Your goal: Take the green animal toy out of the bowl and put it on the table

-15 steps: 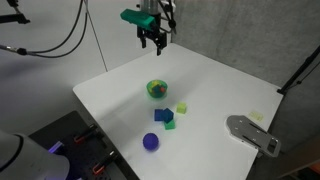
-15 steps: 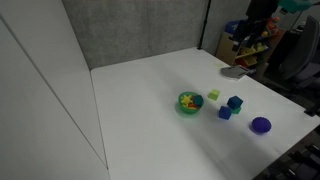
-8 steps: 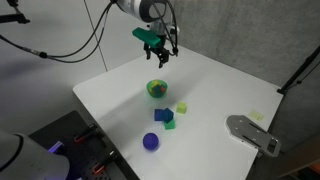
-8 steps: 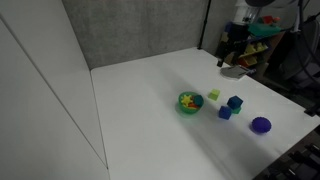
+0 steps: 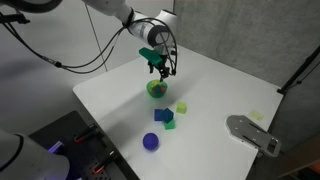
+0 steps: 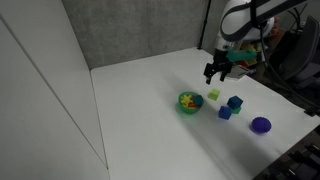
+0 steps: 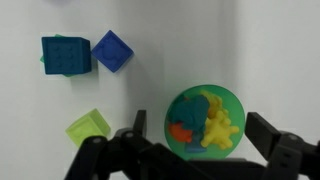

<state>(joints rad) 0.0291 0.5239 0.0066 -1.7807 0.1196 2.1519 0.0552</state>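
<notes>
Gripper (image 5: pixel 158 68), jaws apart, above bowl (image 7: pixel 228 93); green animal toy (image 7: pixel 194 108), axis unclear

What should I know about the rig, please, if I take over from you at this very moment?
Tool: open, empty, still high above the bowl.
Green animal toy: in the bowl with a yellow and an orange piece. It looks like the dark teal shape, though that is hard to confirm.
Table: a yellow-green cube lies beside the bowl.
Done: nothing grasped yet.
Left: lower the tool, grip the toy, lift it out and set it on the table.
</notes>
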